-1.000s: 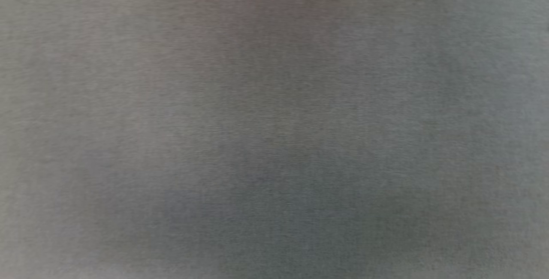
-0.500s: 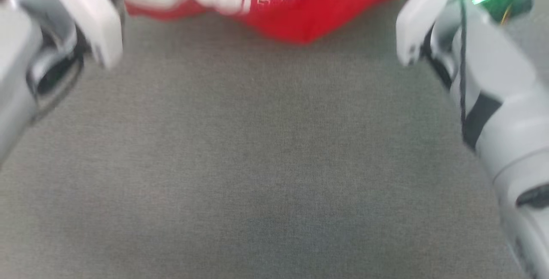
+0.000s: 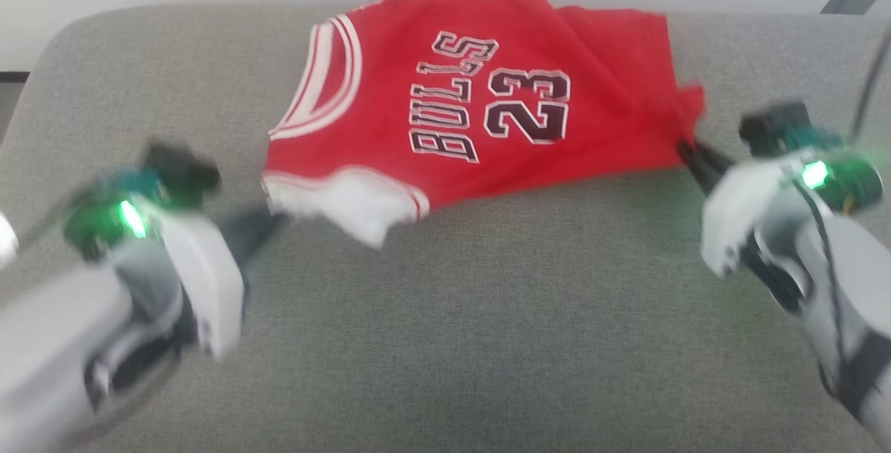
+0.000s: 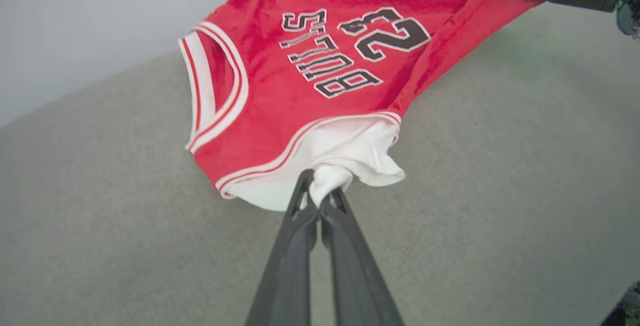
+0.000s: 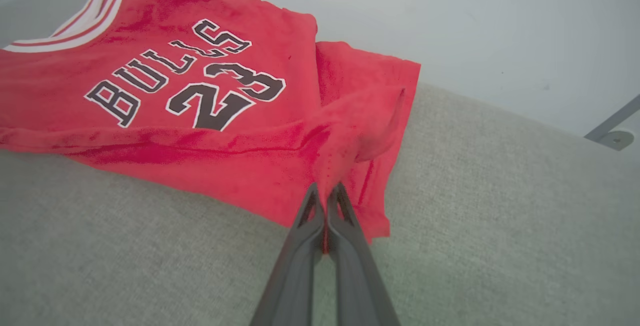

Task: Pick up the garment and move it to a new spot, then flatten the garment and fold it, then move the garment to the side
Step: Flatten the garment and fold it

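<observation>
Left gripper (image 4: 320, 192) gripping garment (image 4: 260, 115), grey cushion (image 4: 500, 176), wall (image 4: 75, 15)

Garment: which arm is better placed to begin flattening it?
Probably right: the right fingers pinch the rumpled, doubled-over hem of the garment; the left fingers hold a sleeve beside smoother cloth.

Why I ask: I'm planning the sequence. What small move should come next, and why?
Probably stretch the jersey by pulling outward: the left gripper pinches its white sleeve, the right gripper its red hem corner, and it sags creased onto the cushion.
</observation>
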You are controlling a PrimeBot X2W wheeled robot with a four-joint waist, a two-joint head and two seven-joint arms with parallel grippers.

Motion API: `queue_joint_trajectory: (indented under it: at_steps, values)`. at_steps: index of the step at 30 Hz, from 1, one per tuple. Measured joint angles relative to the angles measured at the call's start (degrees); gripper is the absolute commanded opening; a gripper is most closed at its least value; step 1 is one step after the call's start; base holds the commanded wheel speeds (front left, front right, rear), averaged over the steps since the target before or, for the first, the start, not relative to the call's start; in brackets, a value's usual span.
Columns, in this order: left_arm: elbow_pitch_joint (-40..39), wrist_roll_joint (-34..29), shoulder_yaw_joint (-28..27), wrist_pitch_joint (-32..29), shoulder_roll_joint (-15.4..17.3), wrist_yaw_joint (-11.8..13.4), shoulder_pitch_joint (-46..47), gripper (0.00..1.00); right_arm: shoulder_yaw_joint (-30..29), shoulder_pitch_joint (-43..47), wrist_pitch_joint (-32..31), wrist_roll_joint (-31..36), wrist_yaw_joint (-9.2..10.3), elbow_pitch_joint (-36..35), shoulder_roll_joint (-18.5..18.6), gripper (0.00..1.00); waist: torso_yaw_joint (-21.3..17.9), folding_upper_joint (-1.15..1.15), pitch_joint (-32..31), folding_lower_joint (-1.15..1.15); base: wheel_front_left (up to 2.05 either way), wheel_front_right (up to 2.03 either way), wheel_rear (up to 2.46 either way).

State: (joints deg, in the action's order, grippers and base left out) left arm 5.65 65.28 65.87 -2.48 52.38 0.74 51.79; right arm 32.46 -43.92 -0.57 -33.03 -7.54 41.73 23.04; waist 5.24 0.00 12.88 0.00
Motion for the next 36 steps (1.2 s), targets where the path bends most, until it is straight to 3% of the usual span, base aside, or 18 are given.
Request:
queue_joint_trajectory:
  at_steps: [6,11,22,32,36]
  values:
    - [-10.04,3.36,2.27,0.30,3.61,6.77,-9.06,0.00,-2.20,12.04,-3.49,-5.12,0.00,-12.41,7.16,0.00,-0.26,0.00,-0.78,0.00,0.00,0.00,0.00]
    - [-15.79,5.54,3.42,0.64,5.54,10.96,-14.30,0.00,-5.88,20.69,-5.47,-5.67,0.00,-18.86,8.56,0.00,-0.20,0.00,-1.26,0.00,0.00,0.00,0.00]
    - [-22.24,10.44,5.31,-0.78,6.75,15.51,-22.57,0.00,-9.72,34.98,-10.89,-4.21,0.01,-32.18,11.83,0.00,0.55,0.00,-2.47,0.00,0.00,0.00,0.00]
    - [-24.82,14.00,6.06,-2.04,7.94,18.29,-27.77,0.00,-4.61,42.17,-12.35,-3.52,0.00,-39.33,20.46,0.00,0.99,0.00,-4.05,0.00,0.00,0.00,0.00]
    - [-25.79,15.74,6.19,-2.52,8.69,19.52,-29.42,0.00,-4.05,43.11,-11.55,-4.05,0.00,-39.83,22.04,0.00,0.83,0.00,-4.65,0.00,0.00,0.00,0.00]
